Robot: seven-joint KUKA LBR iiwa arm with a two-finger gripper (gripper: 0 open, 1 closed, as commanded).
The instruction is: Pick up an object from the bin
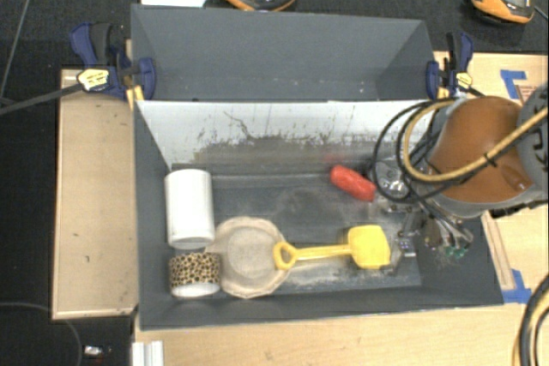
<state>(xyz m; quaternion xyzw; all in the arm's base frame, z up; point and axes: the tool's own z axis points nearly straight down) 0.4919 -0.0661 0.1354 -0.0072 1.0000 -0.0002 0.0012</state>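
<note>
Yellow toy shovel [333, 252], blade beside the arm [470, 152], red piece [352, 182] near

Grey metal bin [274, 133], left side: white plastic cylinder [190, 207], leopard-print tape roll [195, 273] in front. Beige round sieve [246, 256] beside roll; yellow plastic shovel [343, 250] right of sieve; red oblong piece [352, 182] behind.

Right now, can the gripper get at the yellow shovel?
Probably yes. The shovel lies flat, its blade right beside the gripper, nothing between or on top. The red thing sits apart, farther back; the beige disc is at the handle's far end.
</note>
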